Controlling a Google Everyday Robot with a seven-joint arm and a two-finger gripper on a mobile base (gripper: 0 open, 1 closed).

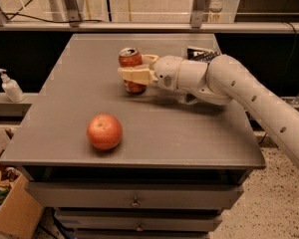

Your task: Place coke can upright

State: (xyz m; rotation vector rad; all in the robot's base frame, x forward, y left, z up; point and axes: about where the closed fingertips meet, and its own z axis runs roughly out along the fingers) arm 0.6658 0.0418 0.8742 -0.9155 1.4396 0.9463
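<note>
The red coke can (131, 59) with a silver top stands near upright on the grey table (79, 113), toward the back middle. My gripper (135, 71) comes in from the right, and its cream fingers (134, 75) wrap around the can's middle, starting to open. The near finger covers the can's midsection. The can's bottom touches or sits just above the tabletop.
A round orange-red apple (104, 131) lies at the front left of the table. A dark snack bag (202, 54) peeks out behind my arm at the back right. A white pump bottle (10, 85) stands on a ledge to the left. Drawers sit below the tabletop.
</note>
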